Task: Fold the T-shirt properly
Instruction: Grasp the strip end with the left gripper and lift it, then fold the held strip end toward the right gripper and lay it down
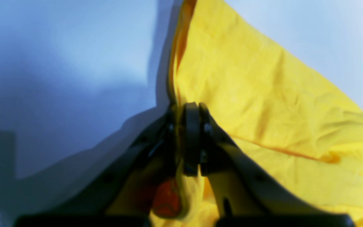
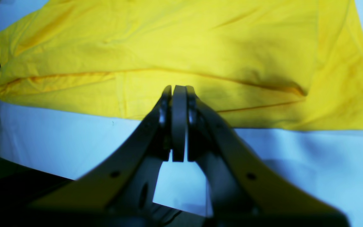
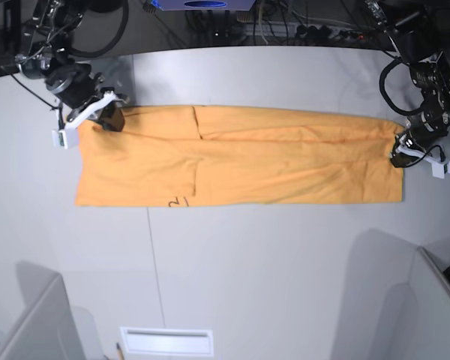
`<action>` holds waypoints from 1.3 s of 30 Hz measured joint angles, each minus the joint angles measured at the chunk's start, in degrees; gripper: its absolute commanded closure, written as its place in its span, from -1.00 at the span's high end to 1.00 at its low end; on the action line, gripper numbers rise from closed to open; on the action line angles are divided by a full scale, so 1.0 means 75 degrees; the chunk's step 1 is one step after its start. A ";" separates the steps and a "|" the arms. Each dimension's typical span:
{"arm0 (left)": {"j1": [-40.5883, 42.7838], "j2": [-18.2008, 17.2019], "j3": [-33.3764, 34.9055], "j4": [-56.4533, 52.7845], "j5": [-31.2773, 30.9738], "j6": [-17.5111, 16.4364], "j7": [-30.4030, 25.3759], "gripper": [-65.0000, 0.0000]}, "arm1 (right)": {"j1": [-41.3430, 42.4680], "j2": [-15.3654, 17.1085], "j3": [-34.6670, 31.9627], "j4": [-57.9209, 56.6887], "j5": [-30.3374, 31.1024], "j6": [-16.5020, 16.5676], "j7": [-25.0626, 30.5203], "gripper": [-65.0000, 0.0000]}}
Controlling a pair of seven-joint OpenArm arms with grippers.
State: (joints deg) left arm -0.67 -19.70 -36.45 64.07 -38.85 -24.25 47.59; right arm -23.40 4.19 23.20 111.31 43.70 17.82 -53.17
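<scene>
- Grey table [image 3: 247,285] carries the T-shirt [image 3: 240,161], lying as a long, flat orange band across its far half.
- At the band's left end in the base view, the right gripper [image 2: 179,94] has its jaws pressed together; its own camera shows no cloth between them, so any lift here risks leaving this corner behind.
- At the band's right end, the left gripper [image 1: 191,108] pinches the shirt's edge; a thin bite could slip, or catch only one layer and skew the fold.
</scene>
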 measured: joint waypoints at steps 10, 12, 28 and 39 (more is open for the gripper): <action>0.0233 -0.0323 -0.0452 0.0935 0.0466 0.0117 0.0262 -1.00 | -0.0085 -0.0050 0.0000 0.0000 0.0029 0.0000 0.0006 -1.00; 0.0239 -0.0344 -0.0548 0.1276 0.0487 0.0146 0.0254 -1.00 | -0.0087 -0.0152 0.0006 0.0000 0.0029 0.0003 0.0012 -1.00; 0.1311 0.0306 0.1306 0.4809 0.0522 0.0187 0.0315 -1.00 | 0.0067 -0.0166 0.0009 0.0000 0.0032 0.0000 0.0000 -1.00; 0.1343 0.0866 0.3471 0.5141 0.0519 0.1151 0.0309 -1.00 | 0.0175 -0.0163 0.0009 0.0000 0.0032 0.0000 -0.0029 -1.00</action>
State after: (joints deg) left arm 9.41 -13.21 -10.41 102.63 -34.96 -15.62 49.91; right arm -22.09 2.96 23.27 111.31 43.94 17.82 -53.39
